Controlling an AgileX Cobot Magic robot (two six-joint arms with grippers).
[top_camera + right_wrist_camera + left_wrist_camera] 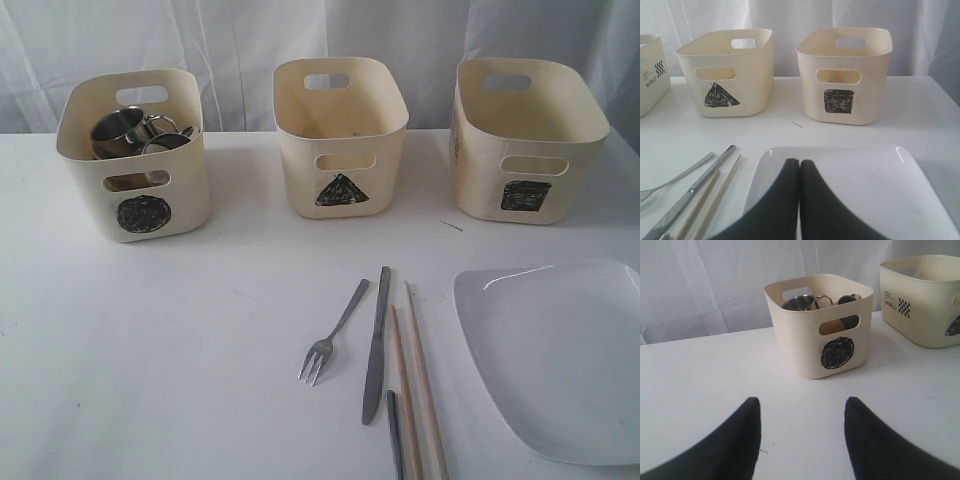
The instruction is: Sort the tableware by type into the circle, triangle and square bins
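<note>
2 steel mugs [128,130] sit inside the circle bin [85,185] at 10 o'clock on the white table [150,350], with the triangle bin [300,180] at 12 and the square bin [480,180] at 2. Fork [335,333], knife [377,345] and chopsticks [415,390] lie side by side at 6, the white plate [560,340] at 4. The left gripper [802,402] hangs released, facing the circle bin; the right gripper [800,162] is clenched on nothing over the plate.

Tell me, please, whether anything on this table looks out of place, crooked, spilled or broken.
Nothing looks spilled or broken. One small oddity: a thin sliver lies on the table before the gap between the triangle bin and the square bin; what it is cannot be told. The steel mugs lie tilted in the circle bin.
</note>
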